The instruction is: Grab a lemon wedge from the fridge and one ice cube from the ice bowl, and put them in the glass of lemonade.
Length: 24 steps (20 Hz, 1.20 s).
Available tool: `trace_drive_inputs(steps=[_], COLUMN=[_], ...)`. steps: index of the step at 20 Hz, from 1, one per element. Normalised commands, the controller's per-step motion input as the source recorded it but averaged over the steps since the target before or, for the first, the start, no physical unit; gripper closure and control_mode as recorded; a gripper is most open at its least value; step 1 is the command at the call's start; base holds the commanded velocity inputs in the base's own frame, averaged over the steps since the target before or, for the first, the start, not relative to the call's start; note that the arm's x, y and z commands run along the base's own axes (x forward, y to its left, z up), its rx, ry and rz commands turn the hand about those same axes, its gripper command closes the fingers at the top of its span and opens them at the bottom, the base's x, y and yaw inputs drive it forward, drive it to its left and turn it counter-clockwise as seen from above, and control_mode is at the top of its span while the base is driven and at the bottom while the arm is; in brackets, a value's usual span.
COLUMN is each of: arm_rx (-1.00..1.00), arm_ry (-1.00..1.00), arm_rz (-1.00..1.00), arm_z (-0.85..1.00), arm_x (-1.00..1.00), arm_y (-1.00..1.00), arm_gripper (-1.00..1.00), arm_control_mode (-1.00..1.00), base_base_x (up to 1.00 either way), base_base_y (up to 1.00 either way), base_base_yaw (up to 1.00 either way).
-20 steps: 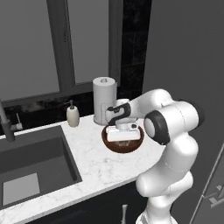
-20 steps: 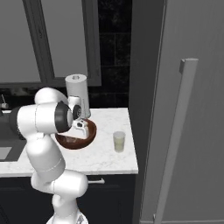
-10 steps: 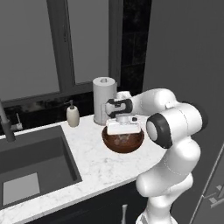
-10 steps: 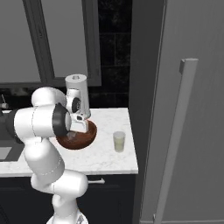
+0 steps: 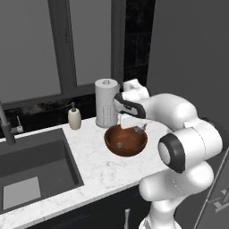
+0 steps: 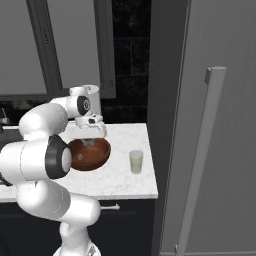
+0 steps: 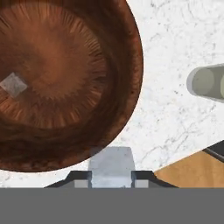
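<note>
On the right of the kitchen stands the fridge (image 6: 210, 140), tall and grey, its door closed behind the long bar handle; no lemon wedge can be seen anywhere, so that half of the task looks not yet begun. Beside it runs the white marble surface (image 5: 96, 172), with a dark sink (image 5: 31, 174) set in at the far left. Toward the back of the surface stand a paper towel roll (image 5: 106, 109) and a small soap bottle (image 5: 74, 118). The ice bowl (image 5: 125, 140), wide and reddish-brown, sits in the middle of the surface, and one pale ice cube (image 7: 14, 84) lies on its floor. The glass of lemonade (image 6: 136, 161) stands near the bowl on the fridge side, apart from it, with only pale liquid visible inside.

The claw (image 7: 111, 170) hangs above the bowl's rim on the side facing the glass. Its fingers are well apart, clamped on a second ice cube (image 7: 111, 162), a pale grey block seated between the tips.

Judging by this, the ice has been picked up and lifted out of the bowl. What remains is carrying it across to the glass, dropping it in, then opening the fridge for the lemon wedge.
</note>
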Motion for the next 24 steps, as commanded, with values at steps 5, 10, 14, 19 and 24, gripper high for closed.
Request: trace_drive_inputs(steps=[5,10,14,19,24], arm_rx=[-0.29,-0.23,-0.17,-0.14,-0.06], arm_ry=[-0.02,0.00,0.00,0.00,0.00], arm_rz=[0.00,0.00,0.00,0.00,0.00], arm_z=[0.47,0.25,0.02,-0.30,-0.36], arm_x=[-0.03,0.00,0.06,0.21,0.22], arm_y=[-0.90,-0.91,-0.70,-0.35,-0.12], arm_gripper=[1.00,1.00,1.00,1.00,1.00], arm_control_mode=[-1.00,-1.00,-1.00,-1.00,-1.00], base_base_x=[0.00,0.00,0.00,0.00,0.00], base_base_y=[0.00,0.00,0.00,0.00,0.00], base_base_yaw=[0.00,0.00,0.00,0.00,0.00])
